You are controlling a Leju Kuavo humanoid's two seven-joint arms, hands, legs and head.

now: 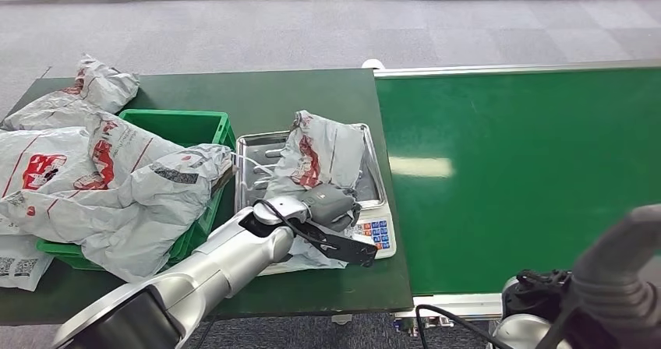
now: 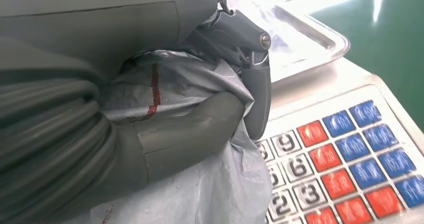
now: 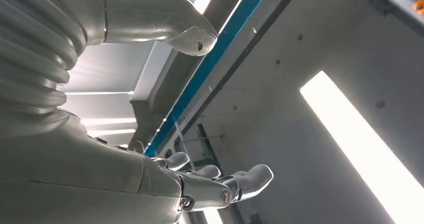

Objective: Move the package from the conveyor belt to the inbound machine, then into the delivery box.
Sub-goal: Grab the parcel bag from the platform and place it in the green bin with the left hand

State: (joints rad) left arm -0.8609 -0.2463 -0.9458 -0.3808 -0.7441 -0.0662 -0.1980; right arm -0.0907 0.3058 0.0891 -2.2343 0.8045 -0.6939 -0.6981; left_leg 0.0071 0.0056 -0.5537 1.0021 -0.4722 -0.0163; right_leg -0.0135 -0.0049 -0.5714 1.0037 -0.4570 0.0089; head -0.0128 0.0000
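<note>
Package lies crumpled on the scale tray, long axis running from the keypad away toward the table's far edge. Left hand clamps its near end, thumb and fingers pinching the grey film; that end is hidden beneath. Right hand empty, fingers spread, facing the ceiling.

Right hand: you see it empty, fingers spread | backdrop: ceiling light strip, blue beam
</note>
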